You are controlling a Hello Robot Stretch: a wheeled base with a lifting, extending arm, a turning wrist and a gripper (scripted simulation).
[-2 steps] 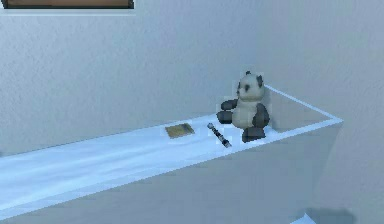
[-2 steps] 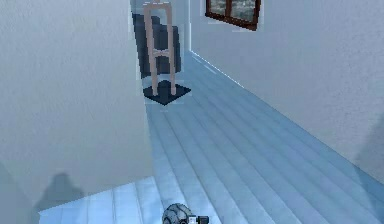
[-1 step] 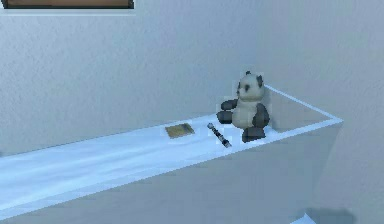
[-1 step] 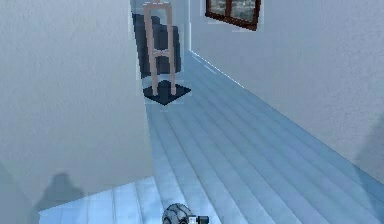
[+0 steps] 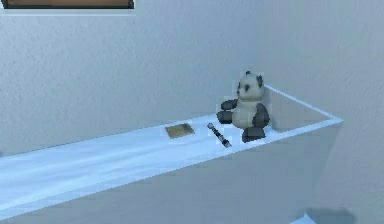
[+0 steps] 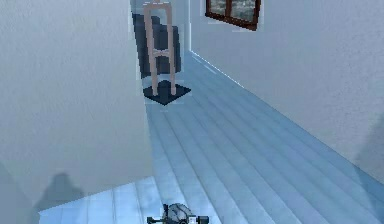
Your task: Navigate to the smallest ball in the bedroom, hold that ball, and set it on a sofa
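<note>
the gripper (image 6: 178, 213) sits at six o'clock in the arm side view, its opening and load impossible to tell, as is where the ball lies, so driving ahead could strike the white ledge (image 5: 100, 160) bearing the toy panda (image 5: 247, 105) at three o'clock.

In the forward view, a pale wall (image 5: 120, 70) is seen behind a long white ledge (image 5: 100, 160) with a raised edge at its far end. A toy panda (image 5: 248, 105) is sat on the ledge, and a small flat brown thing (image 5: 180, 130) and a thin dark stick (image 5: 219, 134) are laid beside it. In the arm side view, a blue plank floor (image 6: 250, 150) is shut in by pale walls (image 6: 70, 90). A dark-framed window (image 6: 234, 10) is set high up, and a tall pale stand (image 6: 160, 50) is placed on a dark square base (image 6: 166, 94)
</note>
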